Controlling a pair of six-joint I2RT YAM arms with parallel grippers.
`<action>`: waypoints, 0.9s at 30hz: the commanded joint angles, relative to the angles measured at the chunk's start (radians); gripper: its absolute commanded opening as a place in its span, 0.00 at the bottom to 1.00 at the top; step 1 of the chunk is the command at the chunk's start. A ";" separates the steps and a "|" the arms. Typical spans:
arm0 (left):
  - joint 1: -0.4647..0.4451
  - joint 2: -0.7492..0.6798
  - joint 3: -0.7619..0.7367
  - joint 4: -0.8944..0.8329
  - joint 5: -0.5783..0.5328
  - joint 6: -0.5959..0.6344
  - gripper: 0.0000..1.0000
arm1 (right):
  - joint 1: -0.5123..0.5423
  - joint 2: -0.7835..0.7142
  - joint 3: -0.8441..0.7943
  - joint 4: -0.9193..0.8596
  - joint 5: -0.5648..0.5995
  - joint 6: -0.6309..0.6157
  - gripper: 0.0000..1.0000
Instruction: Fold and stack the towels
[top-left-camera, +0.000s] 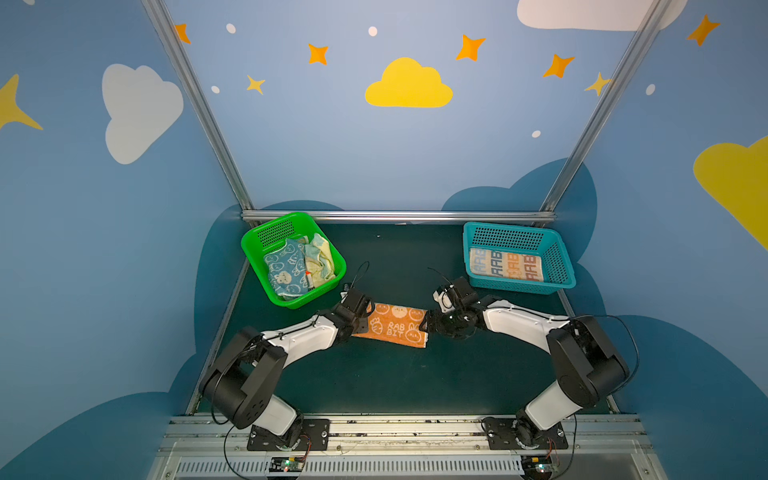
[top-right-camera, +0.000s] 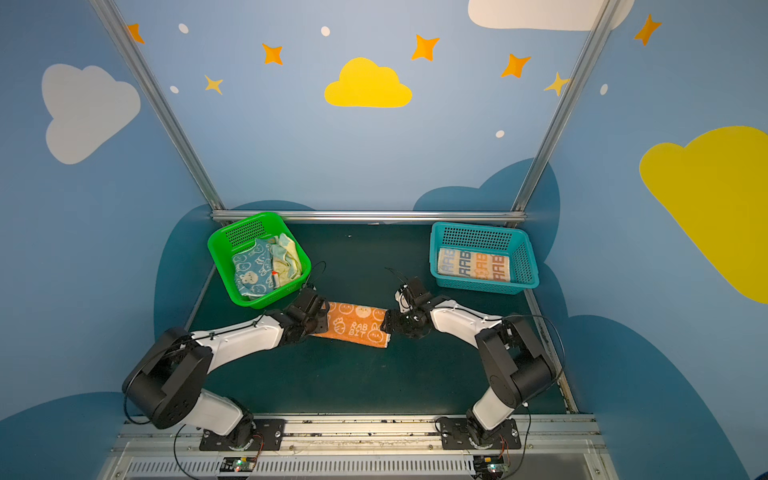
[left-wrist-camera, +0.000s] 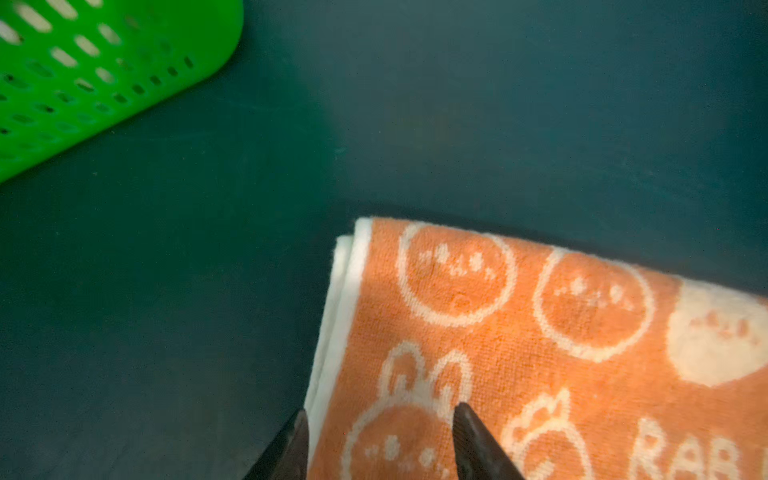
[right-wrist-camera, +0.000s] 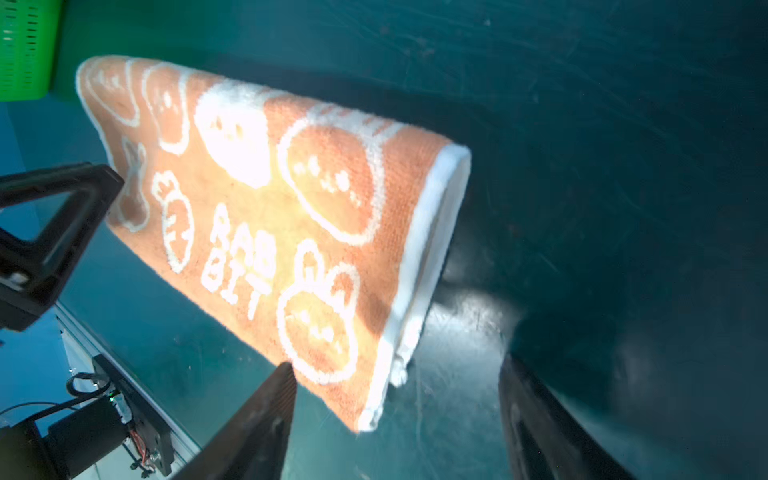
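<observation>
Now, the orange towel lies folded and flat at the middle of the bench, long side running between the two arms.

In both top views its left end is buried under the left wrist, and the left end effector shows over it. In the left wrist view just two dark tips poke in, cut off at the frame edge. They stand part-way apart, one over bare bench, the other over the towel, straddling the white border and clamping nothing. Two layers show at that edge.

The right end effector has its fingers spread wide and empty, hanging just off the towel's white-bordered right end. Glare washes out the towel's middle in that view, though "RAB BIT" reads through. A small white loop at the near corner is blurred.

The green basket sits at the back left with a crumpled blue towel and a pale yellow towel. A small red-and-white bit between them is too small to name. Its near corner comes close to the left wrist without touching.

The teal basket at the back right holds folded towels; how many, nobody can tell.

Open bench stretches in front of the towel towards the arm bases, and behind it between the baskets.
</observation>
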 joint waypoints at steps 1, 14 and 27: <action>-0.001 0.018 -0.023 0.052 -0.007 -0.021 0.55 | 0.000 0.045 -0.013 0.044 -0.012 0.033 0.70; -0.001 0.093 -0.049 0.075 0.002 -0.038 0.54 | 0.025 0.211 -0.032 0.202 -0.029 0.077 0.46; -0.001 0.090 -0.036 0.054 0.002 -0.027 0.55 | 0.027 0.263 0.035 0.224 -0.046 0.008 0.00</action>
